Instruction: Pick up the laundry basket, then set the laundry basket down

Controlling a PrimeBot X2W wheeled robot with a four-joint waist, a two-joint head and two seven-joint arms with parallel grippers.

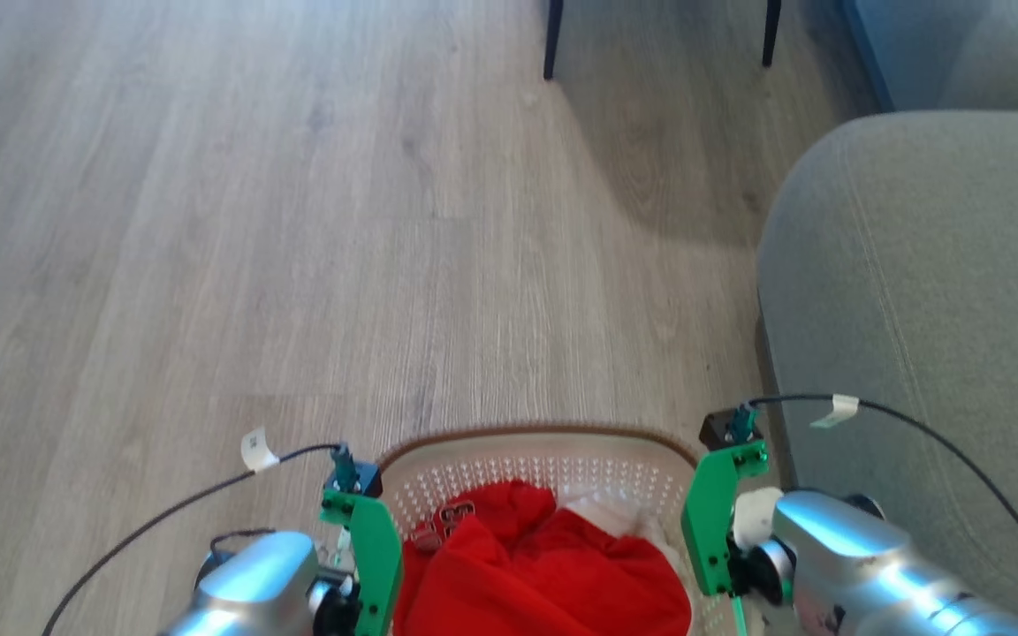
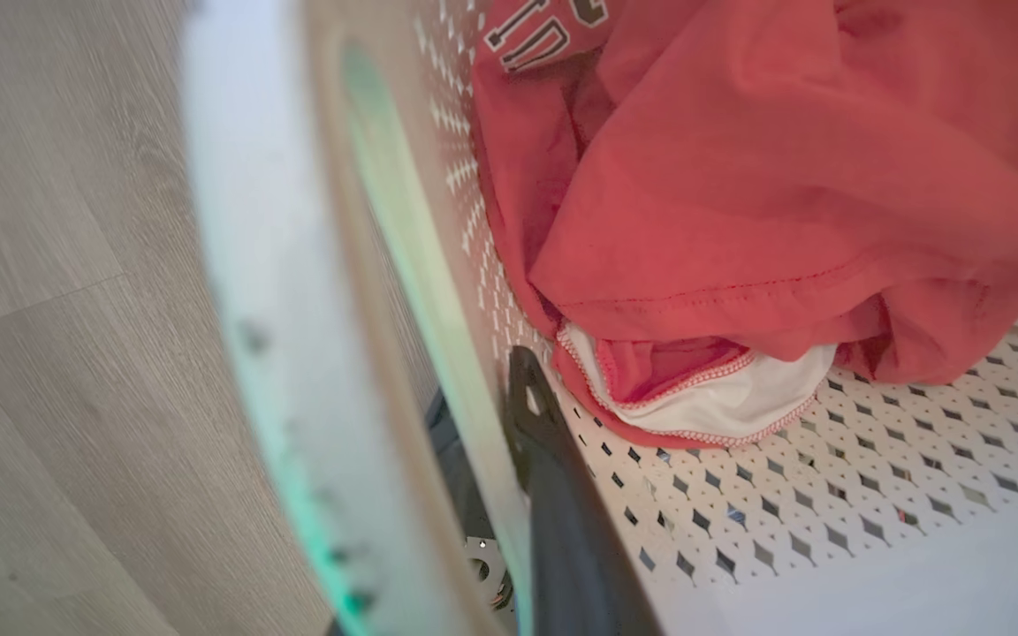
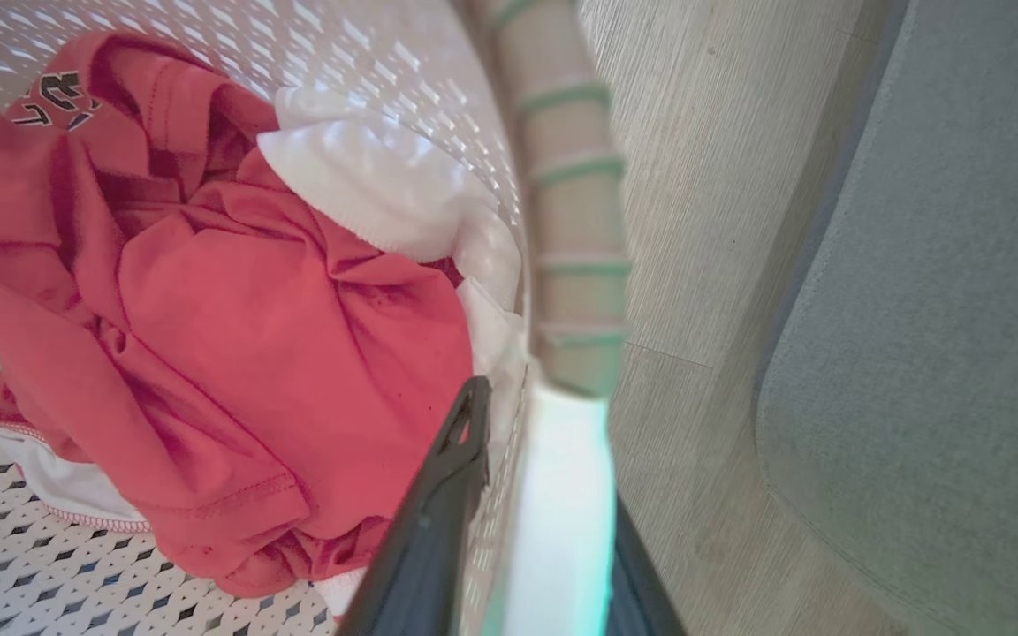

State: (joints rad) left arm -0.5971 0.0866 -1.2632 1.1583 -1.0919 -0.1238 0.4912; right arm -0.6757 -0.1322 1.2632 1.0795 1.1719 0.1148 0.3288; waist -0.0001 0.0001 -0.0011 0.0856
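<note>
White perforated laundry basket (image 1: 553,468), holding red and white clothes (image 1: 544,565), between both arms, wood floor (image 1: 297,221) beneath, grey sofa (image 1: 915,309) near. Left gripper (image 2: 487,397) and right gripper (image 3: 553,459): jaws closed across opposite side rims, one finger inside. Likely risks: rim slipping or basket tilting if the sides move unevenly; right arm brushing sofa.

The laundry basket (image 1: 562,464) at the bottom centre was smooth white plastic, pierced all over, and its rim (image 3: 575,212) was a brown woven-looking band. Inside lay soft red cloth (image 1: 544,574), matt and creased with stitched hems, and a white cloth (image 3: 376,190). The floor (image 1: 297,221) across the upper left was grey wood-grain plank with a dull finish. The sofa (image 1: 933,309) at the right was grey woven fabric, slightly rough. The forearms (image 1: 253,574) were glossy silver metal, and their brackets (image 1: 376,548) were smooth green plastic.
</note>
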